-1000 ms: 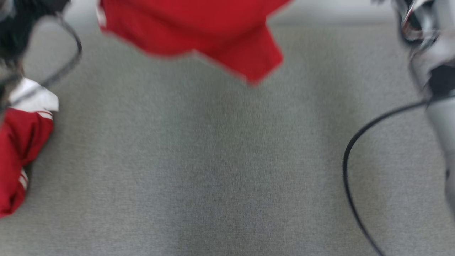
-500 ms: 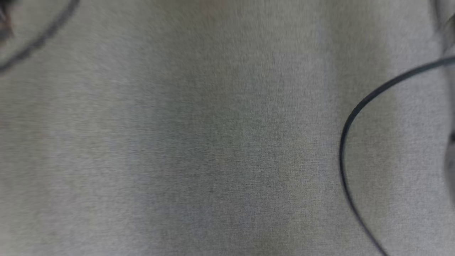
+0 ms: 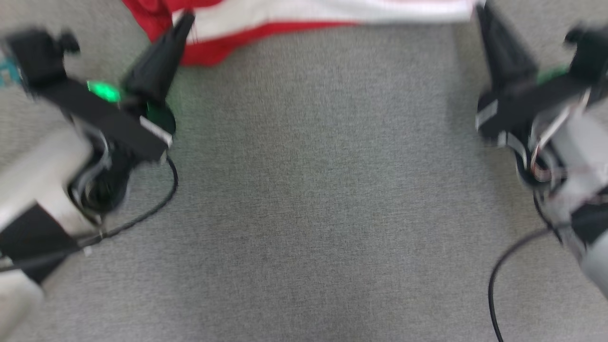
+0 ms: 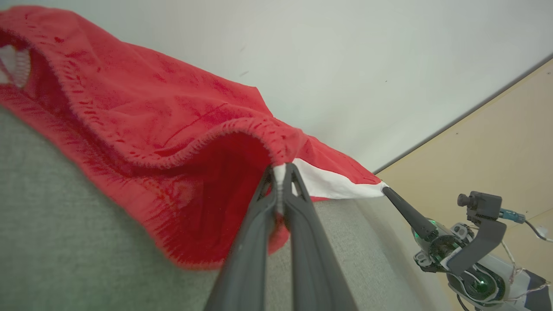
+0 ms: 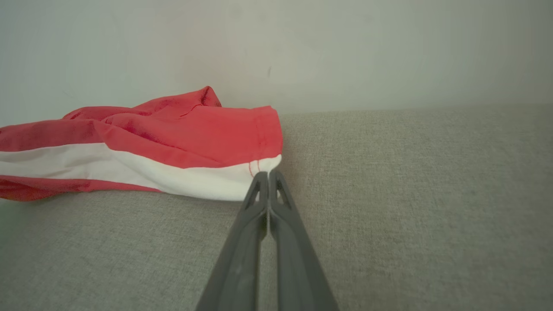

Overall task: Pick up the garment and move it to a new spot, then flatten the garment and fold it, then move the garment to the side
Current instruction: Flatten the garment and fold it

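- Here, left gripper and right gripper clamp the left and right ends of the red-and-white garment.
- Soft, light cloth likely sags; corners suit gripping.

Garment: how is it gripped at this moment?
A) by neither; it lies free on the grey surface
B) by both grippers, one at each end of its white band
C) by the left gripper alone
B: the left gripper and the right gripper are each shut on the white band of the garment, which stretches between them.
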Available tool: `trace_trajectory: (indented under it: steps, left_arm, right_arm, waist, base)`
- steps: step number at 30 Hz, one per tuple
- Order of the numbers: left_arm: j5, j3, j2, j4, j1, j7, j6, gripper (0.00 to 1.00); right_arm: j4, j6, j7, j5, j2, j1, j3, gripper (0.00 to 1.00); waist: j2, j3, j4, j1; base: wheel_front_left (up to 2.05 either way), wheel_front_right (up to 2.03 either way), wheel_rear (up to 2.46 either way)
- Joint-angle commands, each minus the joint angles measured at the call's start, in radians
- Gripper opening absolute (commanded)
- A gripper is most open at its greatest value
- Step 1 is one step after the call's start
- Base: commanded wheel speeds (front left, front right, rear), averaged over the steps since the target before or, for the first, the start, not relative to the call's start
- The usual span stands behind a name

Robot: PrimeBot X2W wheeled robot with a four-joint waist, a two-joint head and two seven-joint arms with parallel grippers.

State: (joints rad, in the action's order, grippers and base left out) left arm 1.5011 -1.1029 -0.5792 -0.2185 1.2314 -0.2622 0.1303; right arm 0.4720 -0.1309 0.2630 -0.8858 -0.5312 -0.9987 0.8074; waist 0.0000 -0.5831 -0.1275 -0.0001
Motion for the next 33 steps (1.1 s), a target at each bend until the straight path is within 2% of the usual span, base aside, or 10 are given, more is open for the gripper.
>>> trace_trajectory:
  steps: [1,8,16,28,33]
  left_arm:
    - [0.014,-0.010,-0.001,0.008,-0.068,-0.001,0.000,0.00]
    - [-0.014,0.060,0.052,-0.001,-0.321,0.000,0.000,0.00]
    - [-0.086,0.155,0.123,-0.041,-0.593,0.000,0.000,0.00]
    - [-0.194,0.277,0.189,-0.082,-0.846,-0.002,0.000,0.00]
    - [-0.245,0.282,0.203,-0.090,-0.937,-0.002,0.000,0.00]
  right_arm:
    - [-0.018,0.000,0.000,-0.021,-0.027,0.042,0.026,0.00]
    - [-0.081,0.000,0.001,-0.128,-0.089,0.227,0.078,0.00]
    - [-0.116,0.000,0.001,-0.174,-0.099,0.420,0.079,0.00]
    - [-0.141,0.000,0.001,-0.264,-0.138,0.615,0.139,0.00]
    - [-0.157,0.000,0.001,-0.289,-0.156,0.690,0.131,0.00]
  waist:
    - [0.0000,0.055,0.025,0.0001]
    - [0.0000,0.169,0.065,0.0001]
    - [0.0000,0.318,0.076,0.0001]
    - [0.0000,0.482,0.059,0.0001]
    - [0.0000,0.543,0.055,0.0001]
  base:
    - [0.00,0.00,0.00]
    - [0.00,0.00,0.00]
    - [0.00,0.00,0.00]
    - [0.00,0.00,0.00]
    - [0.00,0.00,0.00]
